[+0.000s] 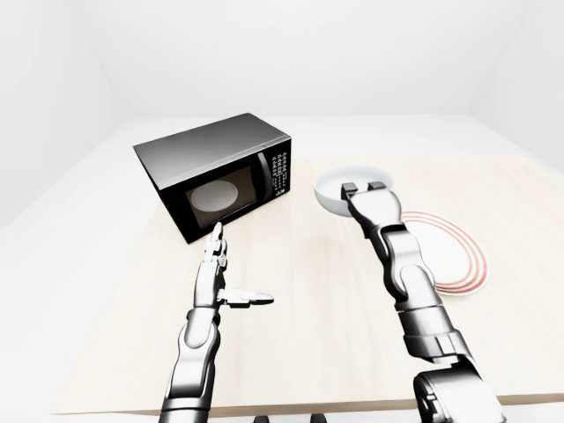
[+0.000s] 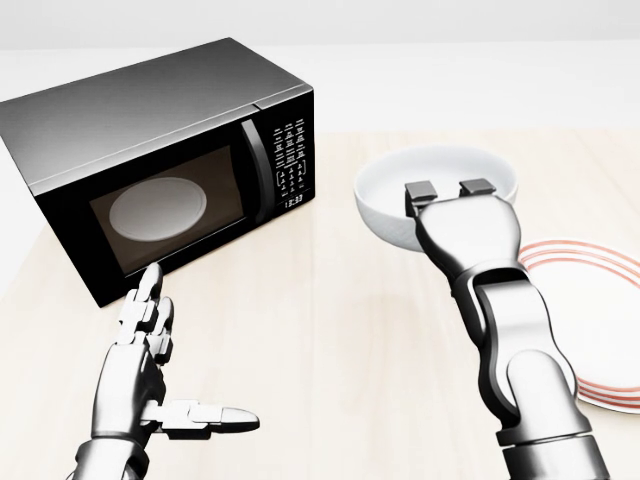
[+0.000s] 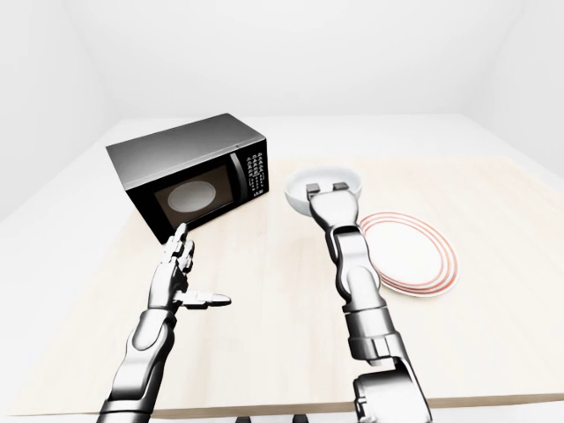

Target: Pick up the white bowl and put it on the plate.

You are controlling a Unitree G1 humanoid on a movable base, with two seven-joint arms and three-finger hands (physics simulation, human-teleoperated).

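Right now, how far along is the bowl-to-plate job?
Done: the right robot hand has gripped the round white bowl at its rim and holds it beside the black microwave. In hand: carrying it toward the red-ringed white plate. Left: the bowl is not over the plate yet, so it must still be moved across, lowered and released. The left robot hand is open and idle.

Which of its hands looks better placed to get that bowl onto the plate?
The right hand: its fingers already grip the white bowl by the rim, next to the plate. The left hand hangs open and empty near the microwave, across the table.
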